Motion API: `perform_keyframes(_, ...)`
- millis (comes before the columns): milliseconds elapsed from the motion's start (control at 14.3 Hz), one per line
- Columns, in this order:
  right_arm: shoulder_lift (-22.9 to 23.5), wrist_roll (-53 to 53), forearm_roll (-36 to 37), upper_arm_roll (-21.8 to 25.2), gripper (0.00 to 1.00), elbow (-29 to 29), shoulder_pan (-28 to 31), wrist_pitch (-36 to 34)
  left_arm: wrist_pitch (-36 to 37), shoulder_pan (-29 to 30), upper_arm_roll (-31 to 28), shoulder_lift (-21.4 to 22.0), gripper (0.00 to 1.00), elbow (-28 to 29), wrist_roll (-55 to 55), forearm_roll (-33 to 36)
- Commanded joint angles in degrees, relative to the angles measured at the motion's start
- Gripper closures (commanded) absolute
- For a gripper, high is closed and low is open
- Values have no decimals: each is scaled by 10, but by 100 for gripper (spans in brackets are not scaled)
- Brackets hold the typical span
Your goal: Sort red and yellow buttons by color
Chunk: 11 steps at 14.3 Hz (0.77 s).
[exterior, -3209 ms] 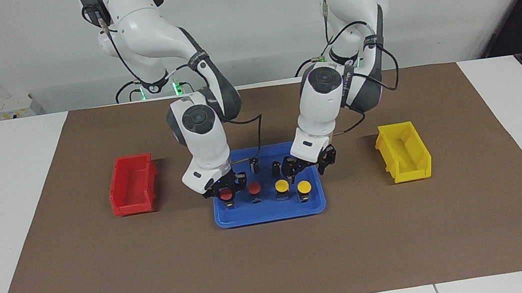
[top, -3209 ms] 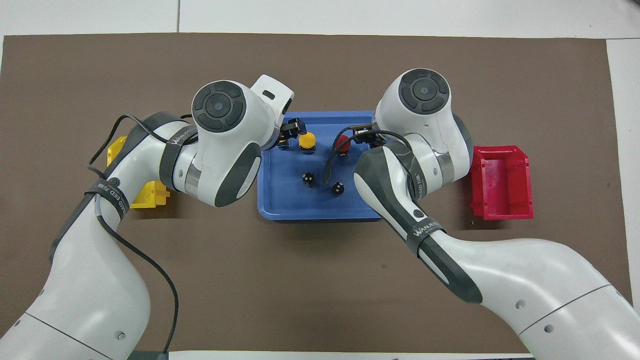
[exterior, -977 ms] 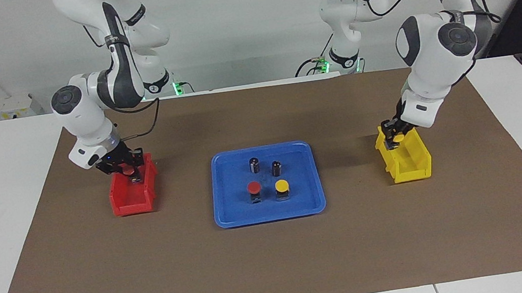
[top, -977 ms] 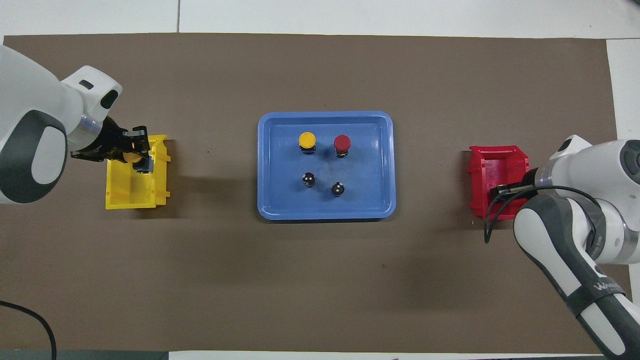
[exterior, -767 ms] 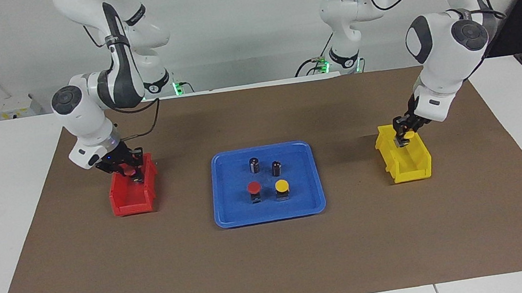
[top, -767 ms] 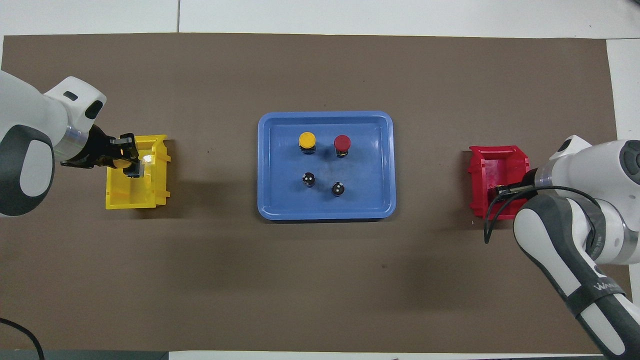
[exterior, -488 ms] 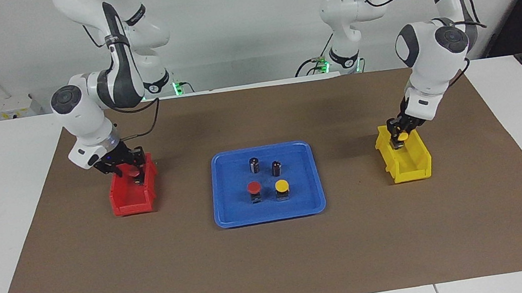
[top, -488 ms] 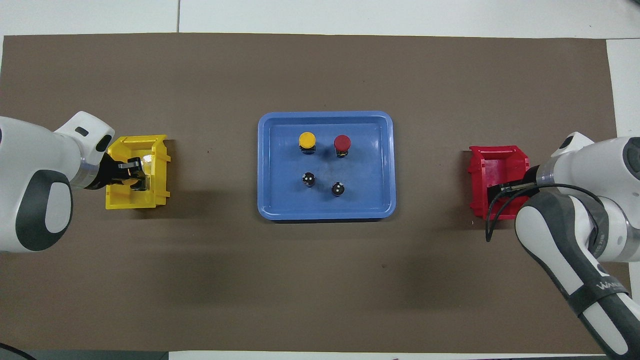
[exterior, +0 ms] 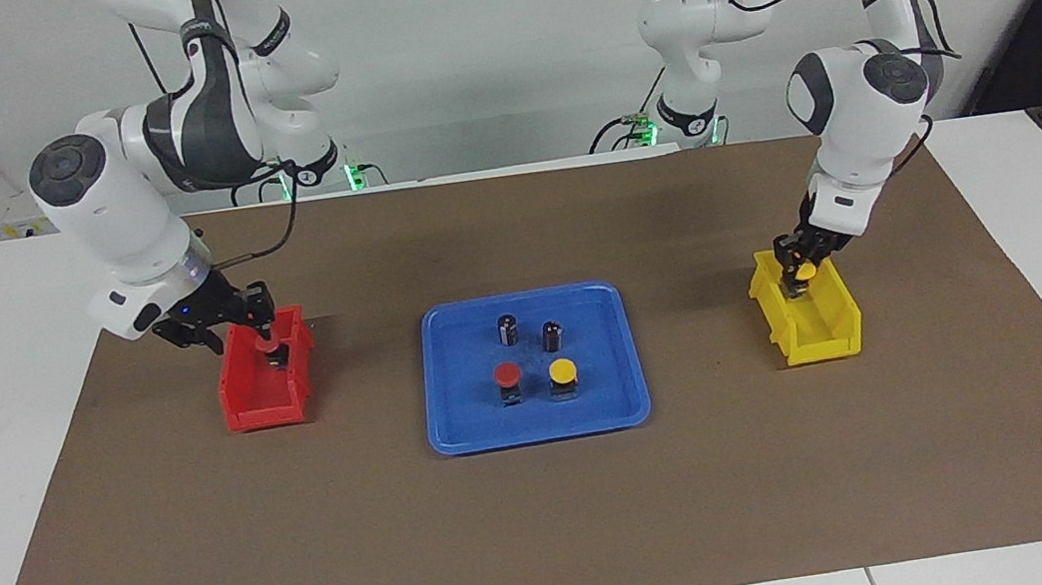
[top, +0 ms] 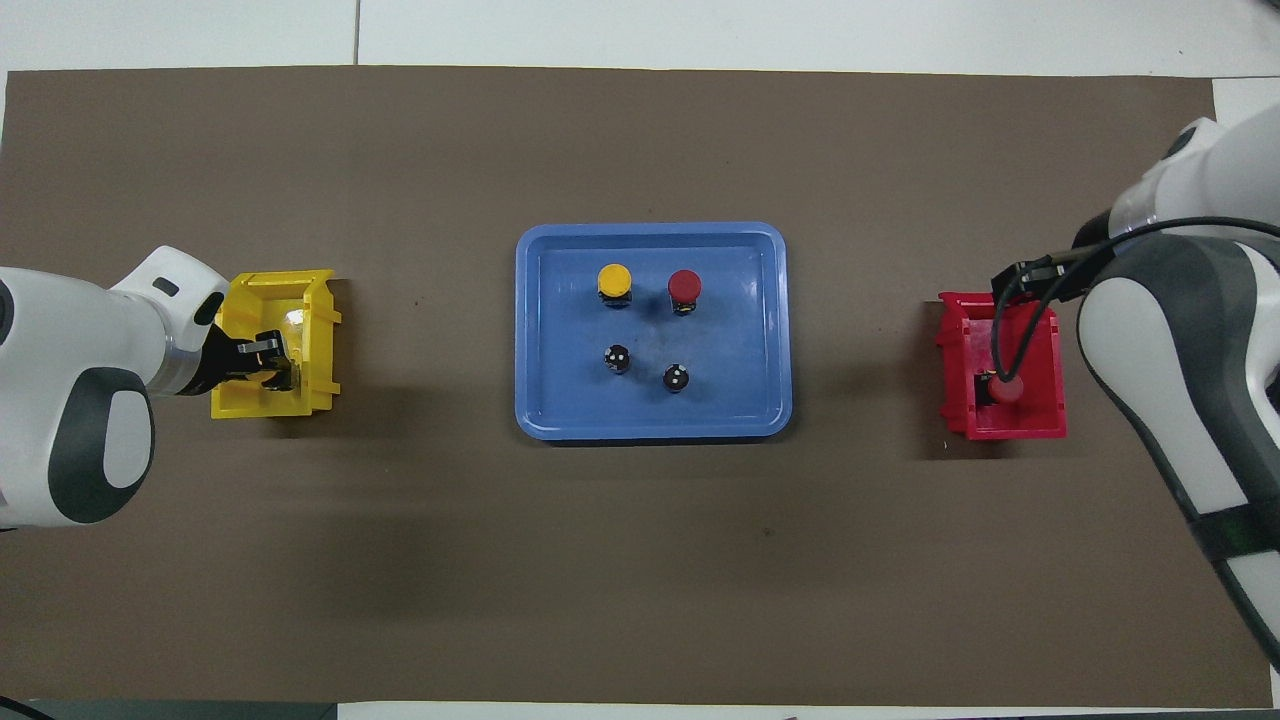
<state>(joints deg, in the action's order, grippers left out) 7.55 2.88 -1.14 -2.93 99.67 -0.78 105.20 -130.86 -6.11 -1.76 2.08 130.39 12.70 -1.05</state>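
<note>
**Left gripper (exterior: 794,265) poised to drop its yellow button**

Its fingers are clamped on the carried yellow button (exterior: 806,271), low in the yellow bin (exterior: 829,337) by the table edge at the left arm's end. Right gripper (exterior: 218,324) hangs spread open over the red bin (exterior: 257,410) at the other end edge, apart from the binned red button (exterior: 269,347). Farther out, the blue tray (exterior: 540,434) at mid-table holds the tray red button (exterior: 507,375) and tray yellow button (exterior: 562,369). This looks like the release step. Next: let go, lift clear, fetch those two.

The right gripper (exterior: 222,327) has released a red button (exterior: 270,349) into the red bin (exterior: 256,408).
</note>
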Motion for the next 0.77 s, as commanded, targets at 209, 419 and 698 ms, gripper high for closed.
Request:
perform_keyframes(209, 119, -218, 1, -3, 19, -171, -141, -21, -33, 13, 5, 11, 98, 28, -9, 2)
perform_keyframes(419, 184, -293, 27, -3, 18, -205, -197, 32, -53, 14, 5, 6, 98, 35, -10, 2)
perform_keyframes(698, 227, -355, 47, -3, 12, -189, -230, 126, -64, 14, 5, 0, 90, 38, -10, 2)
